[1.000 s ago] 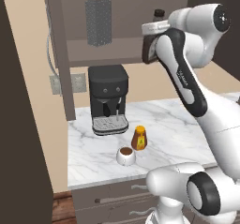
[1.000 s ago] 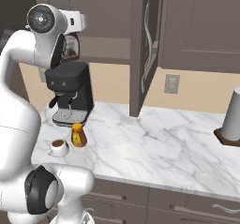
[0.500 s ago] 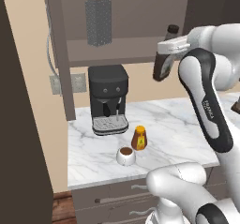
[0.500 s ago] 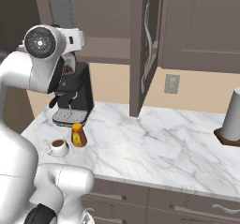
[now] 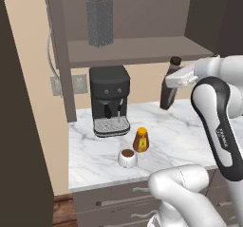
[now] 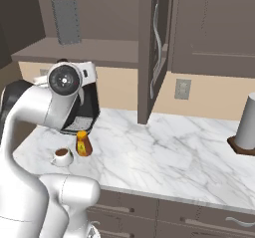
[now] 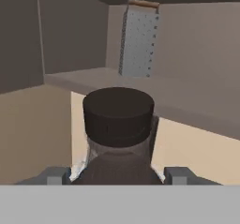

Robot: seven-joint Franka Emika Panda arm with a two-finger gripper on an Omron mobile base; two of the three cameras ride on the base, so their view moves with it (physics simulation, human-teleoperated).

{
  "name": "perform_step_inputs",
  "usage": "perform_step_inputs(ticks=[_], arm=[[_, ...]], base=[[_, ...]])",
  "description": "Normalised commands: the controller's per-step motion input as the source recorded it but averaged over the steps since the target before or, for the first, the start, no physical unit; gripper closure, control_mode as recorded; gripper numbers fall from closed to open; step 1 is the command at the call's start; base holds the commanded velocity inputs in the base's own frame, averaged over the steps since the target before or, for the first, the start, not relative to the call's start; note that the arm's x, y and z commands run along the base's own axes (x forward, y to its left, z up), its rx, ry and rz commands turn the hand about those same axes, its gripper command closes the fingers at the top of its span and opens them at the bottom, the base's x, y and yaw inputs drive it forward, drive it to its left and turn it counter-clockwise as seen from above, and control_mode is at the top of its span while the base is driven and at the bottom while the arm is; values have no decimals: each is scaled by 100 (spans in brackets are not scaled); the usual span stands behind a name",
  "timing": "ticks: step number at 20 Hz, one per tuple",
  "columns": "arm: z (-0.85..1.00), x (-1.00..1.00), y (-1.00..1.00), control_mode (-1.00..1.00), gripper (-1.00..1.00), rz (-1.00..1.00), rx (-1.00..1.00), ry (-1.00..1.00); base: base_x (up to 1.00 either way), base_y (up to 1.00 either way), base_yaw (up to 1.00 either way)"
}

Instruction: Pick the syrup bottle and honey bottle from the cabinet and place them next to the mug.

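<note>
The syrup bottle [image 5: 167, 97], tall and dark brown with a dark cap, hangs slightly tilted in the air below the right end of the cabinet shelf [image 5: 133, 51]. My gripper [image 5: 174, 80] is shut on its upper body. In the hand view the cap [image 7: 118, 115] stands above my two fingertips [image 7: 56, 175]. The amber honey bottle [image 5: 140, 139] stands on the marble counter, close to the right of the white mug [image 5: 127, 158] of dark liquid. From the right base view, the honey bottle [image 6: 83, 143] and mug [image 6: 62, 156] sit side by side near the counter's left end.
A black coffee machine [image 5: 110, 100] stands behind the mug and honey bottle. On the cabinet shelf a metal grater [image 5: 99, 21] stands upright. An open cabinet door [image 6: 152, 48] hangs over mid-counter. A grey cylinder on a dark base [image 6: 247, 122] stands at the far right.
My arm has carried the syrup bottle to the right and downward, from shelf height to below the shelf's edge. The honey bottle and mug have not moved.
</note>
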Motion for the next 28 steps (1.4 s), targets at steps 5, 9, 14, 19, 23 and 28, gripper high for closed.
perform_step_inputs(ticks=[5, 9, 14, 19, 23, 28], arm=[[-100, -1, 0, -100, 100, 9, -9, 7], [-93, 3, 0, -100, 100, 14, -7, 12], [-57, 35, 0, -100, 100, 21, -1, 10], [-32, 42, 0, -100, 100, 21, 0, 3], [-27, 28, -3, -100, 100, 14, 3, 0], [-13, 25, -16, -100, 100, 7, 3, 0]], base=[[0, 0, 0], [0, 0, 0], [0, 0, 0], [0, 0, 0], [0, 0, 0], [0, 0, 0]])
